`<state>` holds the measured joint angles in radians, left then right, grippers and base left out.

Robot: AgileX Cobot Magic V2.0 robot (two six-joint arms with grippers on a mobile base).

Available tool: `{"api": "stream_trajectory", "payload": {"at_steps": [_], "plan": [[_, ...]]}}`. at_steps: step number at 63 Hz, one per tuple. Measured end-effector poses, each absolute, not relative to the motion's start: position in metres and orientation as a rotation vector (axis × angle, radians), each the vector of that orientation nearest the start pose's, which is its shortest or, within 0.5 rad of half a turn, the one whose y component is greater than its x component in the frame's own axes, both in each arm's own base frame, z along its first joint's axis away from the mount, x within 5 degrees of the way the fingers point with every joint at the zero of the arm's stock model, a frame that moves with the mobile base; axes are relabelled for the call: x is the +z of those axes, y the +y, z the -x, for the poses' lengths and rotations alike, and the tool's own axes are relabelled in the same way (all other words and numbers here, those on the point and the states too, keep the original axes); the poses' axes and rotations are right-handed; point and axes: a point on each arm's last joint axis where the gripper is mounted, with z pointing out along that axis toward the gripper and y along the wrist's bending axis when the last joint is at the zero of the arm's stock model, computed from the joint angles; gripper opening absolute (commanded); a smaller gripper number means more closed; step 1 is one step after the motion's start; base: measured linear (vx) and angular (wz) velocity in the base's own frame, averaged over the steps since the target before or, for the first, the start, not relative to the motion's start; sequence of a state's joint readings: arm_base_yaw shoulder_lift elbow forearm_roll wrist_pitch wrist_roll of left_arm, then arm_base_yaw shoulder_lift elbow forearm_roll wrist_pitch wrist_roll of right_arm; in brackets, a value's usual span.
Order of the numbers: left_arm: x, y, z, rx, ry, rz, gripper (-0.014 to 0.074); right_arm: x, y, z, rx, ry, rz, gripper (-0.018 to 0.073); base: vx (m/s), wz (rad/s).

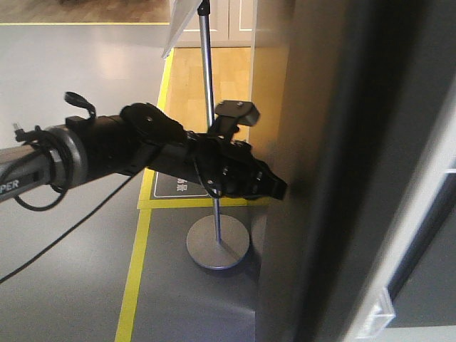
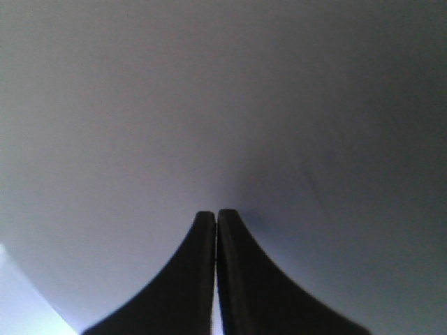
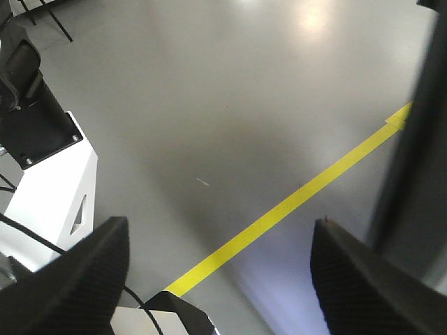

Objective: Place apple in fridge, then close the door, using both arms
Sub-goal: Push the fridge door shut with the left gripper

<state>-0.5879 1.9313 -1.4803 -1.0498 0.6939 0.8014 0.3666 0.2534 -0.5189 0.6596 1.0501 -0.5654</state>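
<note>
- Left gripper [image 2: 216, 218]: jaws closed tight together, nothing held, tips pressed against the door [image 2: 209, 98], on its grey outer face
- Front view: left arm [image 1: 107, 149] reaches in from the left, its tip touching that face; a clear bin [image 1: 377, 313] shows on the door's white inner side
- Right gripper [image 3: 220, 227]: jaws spread wide, empty, over grey floor [image 3: 209, 91] crossed by a yellow line [image 3: 293, 199]
- Stand [image 1: 217, 246] on the floor behind the left arm

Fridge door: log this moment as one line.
left tool shut, tip at door outer face | right tool open, over floor | door not yet closed | apple not in view
</note>
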Motion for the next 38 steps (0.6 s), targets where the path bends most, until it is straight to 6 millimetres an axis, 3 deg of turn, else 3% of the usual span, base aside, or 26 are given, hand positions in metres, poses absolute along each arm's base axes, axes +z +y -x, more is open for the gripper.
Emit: {"api": "stream_trajectory", "payload": {"at_steps": [8,20,38], "plan": [[0.253,-0.292,-0.323,-1.047,2.239,-0.885,-0.0006,0.295,0.055,-0.009,0.702,1.941,0.900,0.0519,0.00,0.00],[0.256,-0.289,-0.321,-0.984,2.234,-0.935,-0.0006,0.295,0.055,-0.009,0.702,1.941,0.900,0.0519,0.00,0.00],[0.301,-0.257,-0.295,-0.789,2.185,-0.950,-0.0006,0.296,0.055,-0.009,0.703,1.941,0.900,0.0519,0.00,0.00]]}}
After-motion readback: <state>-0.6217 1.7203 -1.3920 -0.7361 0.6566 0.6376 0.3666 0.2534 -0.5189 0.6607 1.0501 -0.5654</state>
